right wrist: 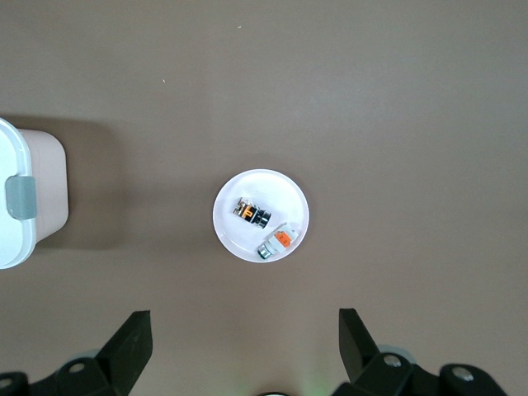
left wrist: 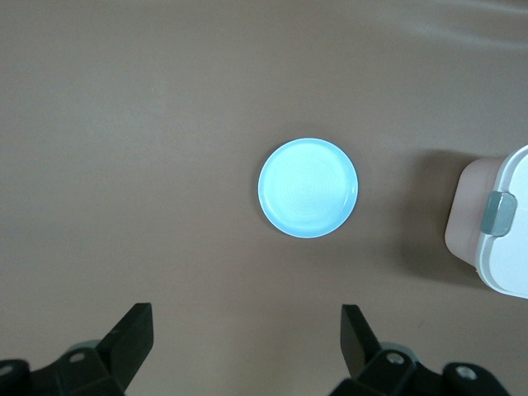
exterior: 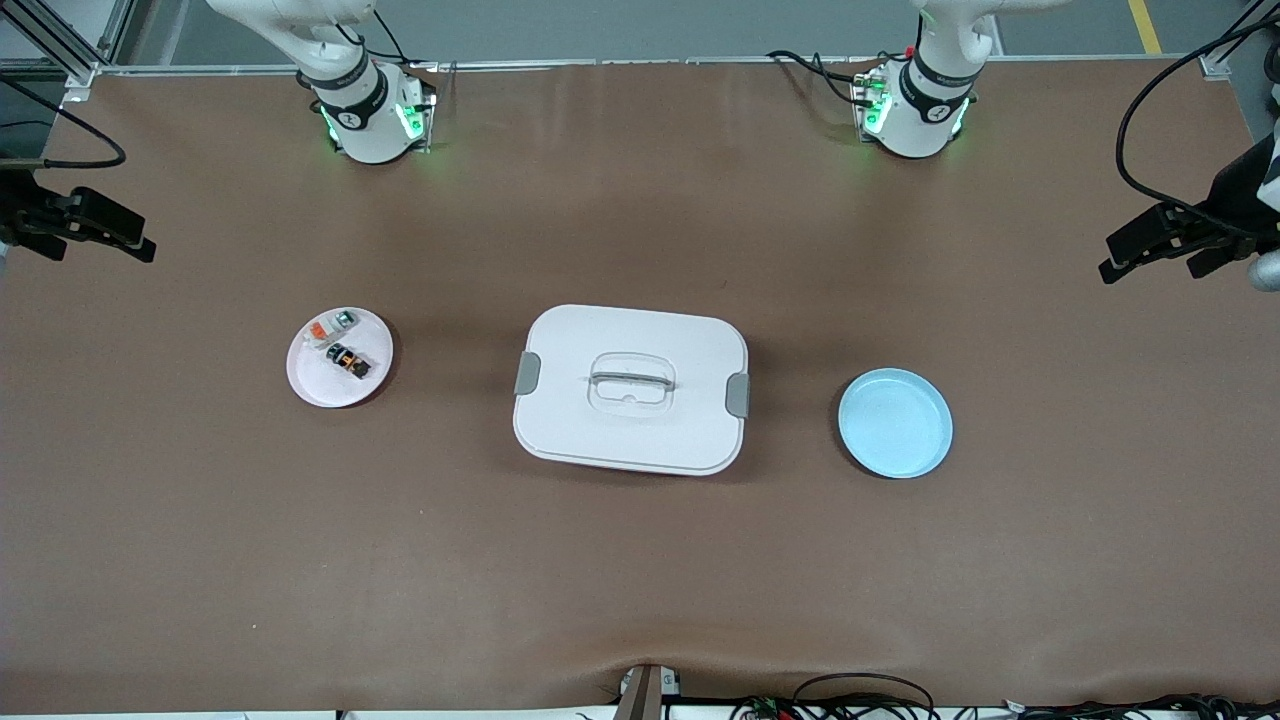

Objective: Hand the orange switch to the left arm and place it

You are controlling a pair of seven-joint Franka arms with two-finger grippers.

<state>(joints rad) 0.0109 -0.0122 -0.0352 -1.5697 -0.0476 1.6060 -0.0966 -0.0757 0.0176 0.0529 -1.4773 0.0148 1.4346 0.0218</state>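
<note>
Front view: the orange switch (exterior: 348, 360) is lying on the pink plate (exterior: 312, 380); the right gripper (right wrist: 243, 342) and the left gripper (left wrist: 247, 342) are hanging high, open and empty. Next, the right gripper's descent onto the switch, clear of the box (exterior: 630, 440).

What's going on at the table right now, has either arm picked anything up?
Nothing is held yet. The orange switch lies on the pink plate, beside a pale piece. The box sits between that plate and the empty blue plate. The right hand hangs open above the pink plate, the left hand open above the blue one.
</note>
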